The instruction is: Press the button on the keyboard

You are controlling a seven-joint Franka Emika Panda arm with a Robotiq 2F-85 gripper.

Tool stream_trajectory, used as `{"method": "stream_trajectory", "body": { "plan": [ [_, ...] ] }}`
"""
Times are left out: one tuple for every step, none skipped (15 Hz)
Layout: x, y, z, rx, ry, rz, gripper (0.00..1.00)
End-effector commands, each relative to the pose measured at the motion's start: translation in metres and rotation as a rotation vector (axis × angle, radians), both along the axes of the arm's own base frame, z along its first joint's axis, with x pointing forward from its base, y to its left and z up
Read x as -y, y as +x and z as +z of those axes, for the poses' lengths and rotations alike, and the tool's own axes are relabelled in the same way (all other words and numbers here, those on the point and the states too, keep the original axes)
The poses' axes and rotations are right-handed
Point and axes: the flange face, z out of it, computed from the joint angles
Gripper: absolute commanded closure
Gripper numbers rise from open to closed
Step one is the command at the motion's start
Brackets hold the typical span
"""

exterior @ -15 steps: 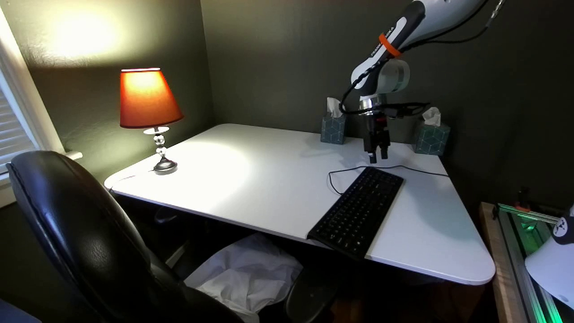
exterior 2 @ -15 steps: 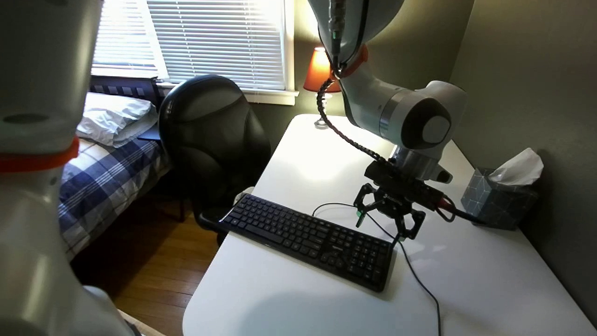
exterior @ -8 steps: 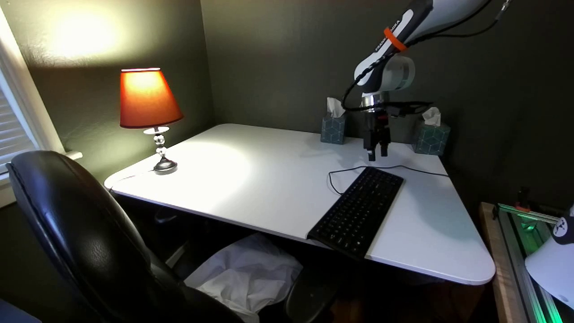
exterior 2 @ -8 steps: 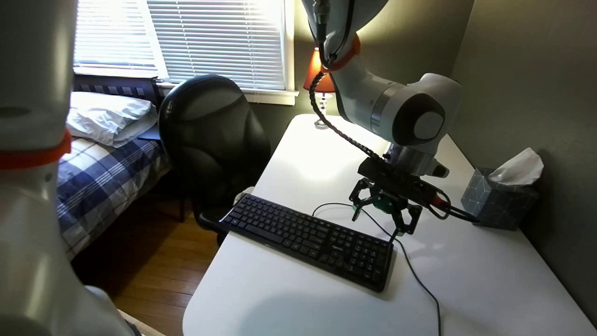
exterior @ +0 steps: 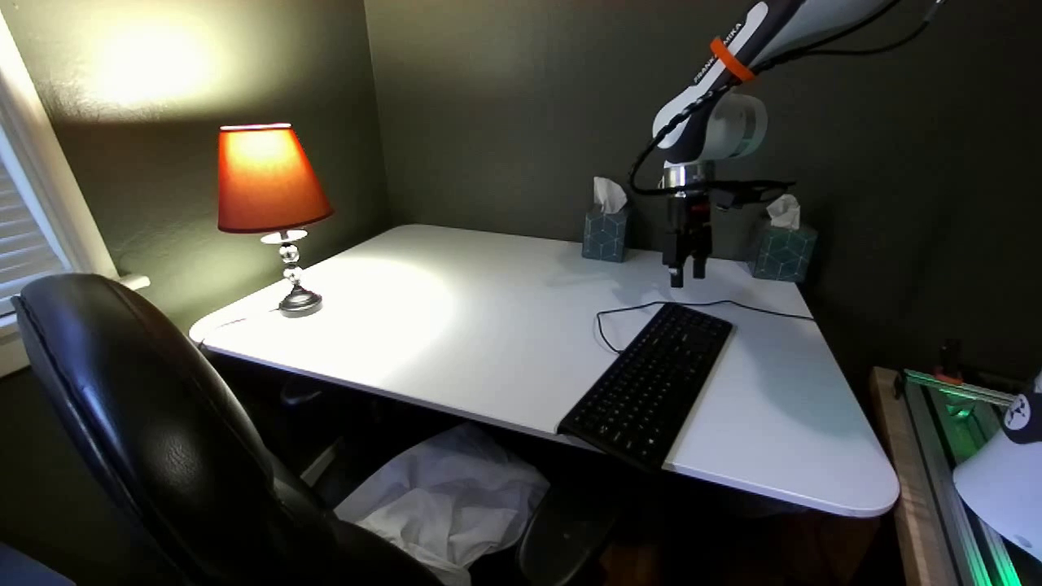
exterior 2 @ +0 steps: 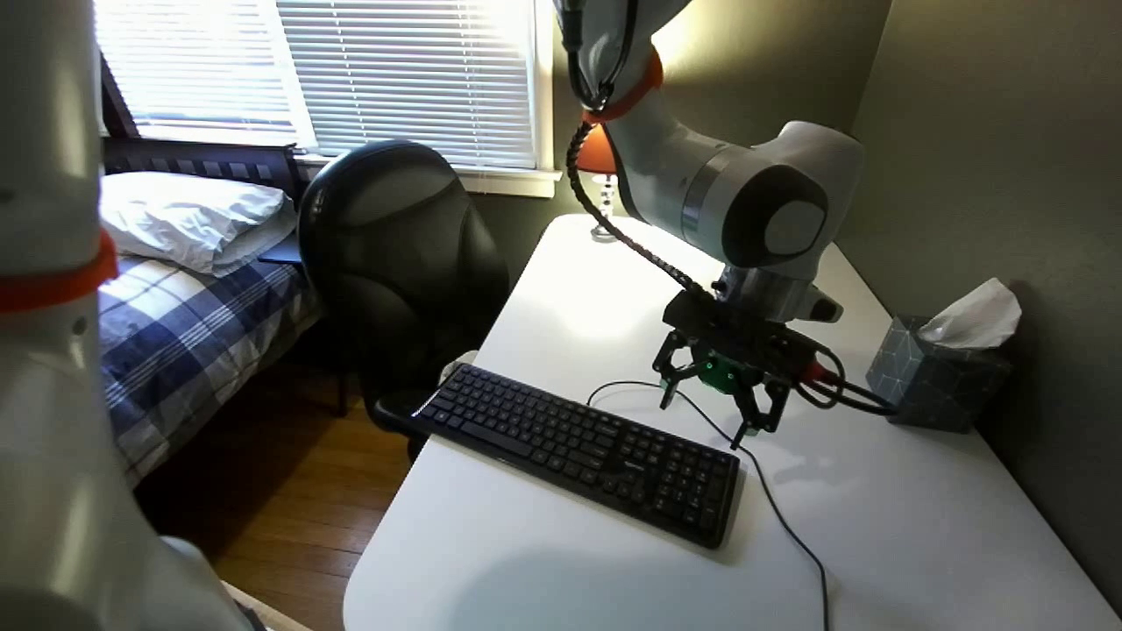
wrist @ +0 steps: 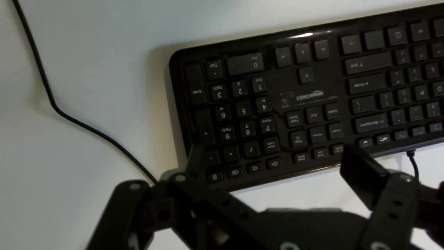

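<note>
on the white desk point(exterior 2: 491, 535), the keyboard point(exterior 2: 574, 451) is laid flat; near its number-pad end the gripper point(exterior 2: 701, 422) is held raised, fingers point(wrist: 362, 177) spread wide (nothing is gripped); one tip should be centred over a single key, then lowered straight and lightly

White desk point(exterior: 496, 317) in an exterior view: lamp point(exterior: 273, 191) up by the left front corner, tissue box point(exterior: 604, 234) and second tissue box point(exterior: 784, 252) along the back edge, keyboard point(exterior: 649, 387) nosing past the front edge, its cable point(exterior: 704, 303) snaking to the right edge!
</note>
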Motion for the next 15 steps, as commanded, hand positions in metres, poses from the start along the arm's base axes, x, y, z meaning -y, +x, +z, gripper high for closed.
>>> {"method": "stream_trajectory", "body": {
  "plan": [
    [-0.008,-0.013,0.009,0.038,-0.018,-0.01,0.0],
    [-0.009,-0.014,0.011,0.044,-0.023,-0.009,0.0],
    [-0.009,-0.016,0.012,0.051,-0.027,-0.012,0.0],
    [-0.01,-0.018,0.014,0.054,-0.032,-0.013,0.0],
    [-0.01,-0.019,0.016,0.056,-0.038,-0.017,0.0],
    [-0.01,-0.021,0.017,0.061,-0.042,-0.017,0.0],
    [-0.011,-0.023,0.019,0.064,-0.044,-0.02,0.0],
    [-0.01,-0.025,0.021,0.07,-0.048,-0.023,0.0],
    [-0.01,-0.027,0.024,0.076,-0.052,-0.028,0.0],
    [-0.01,-0.03,0.026,0.082,-0.054,-0.035,0.0],
    [-0.009,-0.032,0.029,0.086,-0.058,-0.039,0.0],
    [-0.008,-0.034,0.032,0.091,-0.062,-0.043,0.0],
    [-0.008,-0.036,0.035,0.098,-0.066,-0.048,0.0],
    [-0.007,-0.037,0.038,0.105,-0.072,-0.051,0.0],
    [-0.007,-0.039,0.04,0.114,-0.077,-0.055,0.0]
  ]
}}
